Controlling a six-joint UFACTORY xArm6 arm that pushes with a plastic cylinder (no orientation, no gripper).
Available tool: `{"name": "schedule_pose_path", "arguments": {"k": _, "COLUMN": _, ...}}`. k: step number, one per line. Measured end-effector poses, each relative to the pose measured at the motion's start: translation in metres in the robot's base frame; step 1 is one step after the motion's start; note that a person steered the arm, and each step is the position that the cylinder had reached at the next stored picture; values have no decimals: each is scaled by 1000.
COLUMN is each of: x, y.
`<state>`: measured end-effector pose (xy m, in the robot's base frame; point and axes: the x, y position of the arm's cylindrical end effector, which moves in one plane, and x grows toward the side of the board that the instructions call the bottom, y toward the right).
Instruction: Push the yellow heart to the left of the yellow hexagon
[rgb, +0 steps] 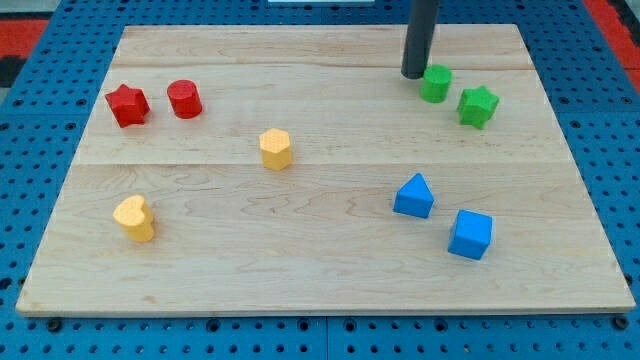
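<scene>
The yellow heart (135, 218) lies near the board's lower left. The yellow hexagon (276, 149) stands up and to the right of it, left of the board's centre. My tip (414, 74) is at the view's top right, touching or almost touching the left side of a green cylinder (436, 83). The tip is far from both yellow blocks.
A green star (478, 105) sits right of the green cylinder. A red star (127, 105) and a red cylinder (185, 99) are at the upper left. A blue triangle-like block (414, 196) and a blue cube (471, 235) are at the lower right. The wooden board (320, 275) lies on a blue pegboard.
</scene>
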<state>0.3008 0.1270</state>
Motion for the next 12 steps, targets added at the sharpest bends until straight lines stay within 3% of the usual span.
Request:
{"name": "schedule_pose_path", "arguments": {"k": 1, "x": -2, "y": -17}}
{"name": "schedule_pose_path", "arguments": {"k": 2, "x": 16, "y": -92}}
{"name": "schedule_pose_path", "arguments": {"k": 4, "x": 183, "y": -118}}
{"name": "schedule_pose_path", "arguments": {"k": 5, "x": 259, "y": -212}}
{"name": "schedule_pose_path", "arguments": {"k": 6, "x": 261, "y": -341}}
{"name": "schedule_pose_path", "arguments": {"k": 7, "x": 260, "y": -352}}
{"name": "schedule_pose_path", "arguments": {"k": 9, "x": 227, "y": -342}}
{"name": "schedule_pose_path", "arguments": {"k": 12, "x": 213, "y": -241}}
